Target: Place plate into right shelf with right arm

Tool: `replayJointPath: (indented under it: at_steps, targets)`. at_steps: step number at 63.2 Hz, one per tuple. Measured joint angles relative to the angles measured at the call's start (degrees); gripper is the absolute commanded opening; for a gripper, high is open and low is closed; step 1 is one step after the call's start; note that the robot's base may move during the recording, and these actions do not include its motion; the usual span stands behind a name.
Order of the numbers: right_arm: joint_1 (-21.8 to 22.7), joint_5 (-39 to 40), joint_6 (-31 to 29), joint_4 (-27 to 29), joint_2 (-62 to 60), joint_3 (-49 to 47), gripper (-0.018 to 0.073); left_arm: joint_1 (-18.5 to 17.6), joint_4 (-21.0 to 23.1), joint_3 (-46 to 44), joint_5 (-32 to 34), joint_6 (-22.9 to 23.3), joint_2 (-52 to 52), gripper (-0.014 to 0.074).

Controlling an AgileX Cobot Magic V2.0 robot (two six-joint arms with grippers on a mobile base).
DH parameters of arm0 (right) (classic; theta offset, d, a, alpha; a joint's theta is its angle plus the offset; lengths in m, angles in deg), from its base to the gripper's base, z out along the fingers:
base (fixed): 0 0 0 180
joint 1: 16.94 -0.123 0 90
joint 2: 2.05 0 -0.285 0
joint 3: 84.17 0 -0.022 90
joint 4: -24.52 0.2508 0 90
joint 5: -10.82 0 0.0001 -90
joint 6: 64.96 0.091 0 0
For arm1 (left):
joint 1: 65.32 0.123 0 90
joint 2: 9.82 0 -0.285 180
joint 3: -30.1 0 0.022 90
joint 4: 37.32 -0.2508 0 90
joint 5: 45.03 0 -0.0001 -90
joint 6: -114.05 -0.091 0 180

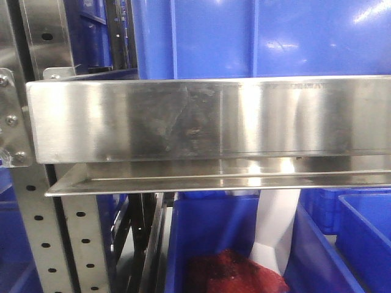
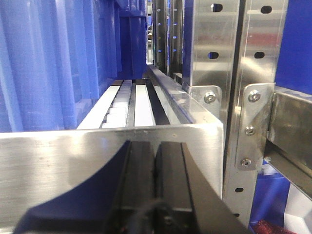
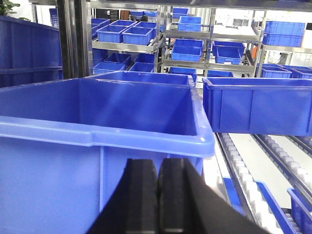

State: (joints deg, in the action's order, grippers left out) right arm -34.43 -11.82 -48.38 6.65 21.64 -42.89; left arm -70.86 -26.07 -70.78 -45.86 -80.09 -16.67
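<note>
Right gripper pressed together, empty, just before a blue bin; left gripper likewise closed against the steel shelf lip (roller track beyond). Farther off, plate upright in a lower bin, beside something red.

The front view looks level and very close at the shelf's steel lip, which fills the frame, with blue bins above and below it. The left wrist view looks forward over its own claw, pressed near the same kind of lip and perforated upright, down a roller lane running away from the lens. The right wrist view looks over its claw from higher, near a bin's rim, across to distant racks; it shares only blue bins and rollers with the others.
</note>
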Motion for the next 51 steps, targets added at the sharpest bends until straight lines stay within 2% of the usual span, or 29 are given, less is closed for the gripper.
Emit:
replayJointPath:
  at_steps: [25,32,45,51]
  targets:
    - [0.6,0.2,-1.2,0.8,0.0,0.3,0.0052,0.0,0.0,0.0,0.0,0.0,0.0,-0.0047]
    - [4.0,0.7,-6.0,6.6,0.0,2.0,0.0052,0.0,0.0,0.0,0.0,0.0,0.0,-0.0047]
    - [15.2,5.8,-17.1,21.4,-1.8,10.5,0.0052,0.0,0.0,0.0,0.0,0.0,0.0,-0.0047]
    - [19.0,9.8,-19.3,24.7,-3.7,16.4,0.0052,0.0,0.0,0.0,0.0,0.0,0.0,-0.0047]
